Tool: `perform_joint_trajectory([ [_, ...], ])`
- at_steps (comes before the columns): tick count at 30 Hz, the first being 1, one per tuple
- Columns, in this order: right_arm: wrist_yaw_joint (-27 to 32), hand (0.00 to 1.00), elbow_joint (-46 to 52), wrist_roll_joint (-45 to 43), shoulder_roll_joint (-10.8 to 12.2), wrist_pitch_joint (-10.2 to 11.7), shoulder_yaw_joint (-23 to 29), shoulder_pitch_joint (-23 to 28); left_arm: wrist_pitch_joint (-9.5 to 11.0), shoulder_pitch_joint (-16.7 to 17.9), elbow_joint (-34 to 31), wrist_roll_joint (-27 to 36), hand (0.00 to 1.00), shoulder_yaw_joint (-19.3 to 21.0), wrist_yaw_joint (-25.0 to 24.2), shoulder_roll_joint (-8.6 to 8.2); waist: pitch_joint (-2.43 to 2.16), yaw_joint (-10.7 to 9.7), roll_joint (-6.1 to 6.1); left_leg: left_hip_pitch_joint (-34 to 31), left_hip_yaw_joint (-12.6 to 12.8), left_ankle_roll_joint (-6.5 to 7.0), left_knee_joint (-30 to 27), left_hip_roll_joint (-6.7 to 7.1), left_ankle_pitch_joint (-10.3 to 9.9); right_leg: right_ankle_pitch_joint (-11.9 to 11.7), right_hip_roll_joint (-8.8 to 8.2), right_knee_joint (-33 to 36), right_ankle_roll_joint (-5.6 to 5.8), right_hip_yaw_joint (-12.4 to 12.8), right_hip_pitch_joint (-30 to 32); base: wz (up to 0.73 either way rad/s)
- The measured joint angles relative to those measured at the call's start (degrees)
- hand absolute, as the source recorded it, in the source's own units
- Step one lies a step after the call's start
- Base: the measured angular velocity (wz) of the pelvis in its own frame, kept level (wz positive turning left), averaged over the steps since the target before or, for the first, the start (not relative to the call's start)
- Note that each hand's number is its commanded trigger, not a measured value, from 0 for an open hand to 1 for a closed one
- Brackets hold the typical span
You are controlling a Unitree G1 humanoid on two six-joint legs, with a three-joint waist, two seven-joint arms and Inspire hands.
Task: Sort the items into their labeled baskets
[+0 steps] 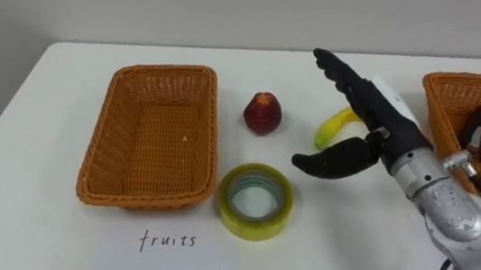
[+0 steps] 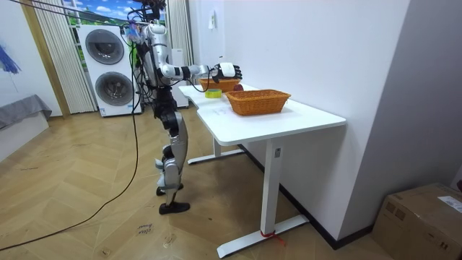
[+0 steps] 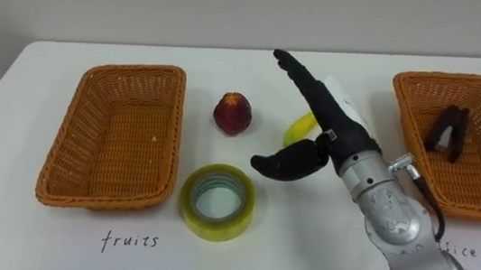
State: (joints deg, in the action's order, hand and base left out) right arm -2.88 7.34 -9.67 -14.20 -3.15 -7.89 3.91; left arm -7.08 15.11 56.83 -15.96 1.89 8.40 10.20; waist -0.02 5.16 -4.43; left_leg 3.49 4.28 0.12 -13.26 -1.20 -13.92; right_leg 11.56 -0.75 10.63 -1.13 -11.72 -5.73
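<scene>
Left eye view: I see my right hand (image 1: 382, 119) spread flat, empty, over the curved yellow banana (image 1: 332, 127) near the white table (image 1: 55, 265)'s far edge. Room view: it hangs above the table's middle. Right eye view: the woven orange basket (image 3: 107, 201) sits by the left edge.

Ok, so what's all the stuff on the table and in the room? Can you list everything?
white table: one, white, in front of the robot
woven orange baskets: two, orange, left one empty, other at the right
dark clip-like thing: one, black, in the right basket
round red fruit: one, red, right of the left basket
yellow banana: one, yellow, partly behind the hand
yellow-green tape roll: one, near the left basket's front corner
white washing machines: two, stacked, behind the robot
brown cardboard box: one, on the floor
right hand: one, black fingers straight, above the table
</scene>
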Motion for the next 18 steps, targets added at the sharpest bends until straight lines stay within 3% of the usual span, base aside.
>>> perform_joint_trajectory([
  [10,-2.3,0.0,-0.1,-0.2,1.0,-0.9,-0.2,0.0,-0.5,0.0,-0.3,0.0,0.0,-0.1,-0.2,-0.1,0.05,0.0,0.3,-0.3,-0.4,-0.01,0.5,0.0,0.0,0.0,0.0,0.1,0.02,-0.8,0.2,0.02],
  [18,-3.7,0.0,-0.1,-0.4,1.0,-3.3,-2.3,0.0,-1.7,0.7,-1.9,0.0,0.0,-0.1,-0.4,-0.69,0.08,0.2,1.36,-0.3,-0.5,-0.02,0.6,0.01,0.0,0.0,-0.01,0.1,0.04,-1.0,0.2,0.0],
])
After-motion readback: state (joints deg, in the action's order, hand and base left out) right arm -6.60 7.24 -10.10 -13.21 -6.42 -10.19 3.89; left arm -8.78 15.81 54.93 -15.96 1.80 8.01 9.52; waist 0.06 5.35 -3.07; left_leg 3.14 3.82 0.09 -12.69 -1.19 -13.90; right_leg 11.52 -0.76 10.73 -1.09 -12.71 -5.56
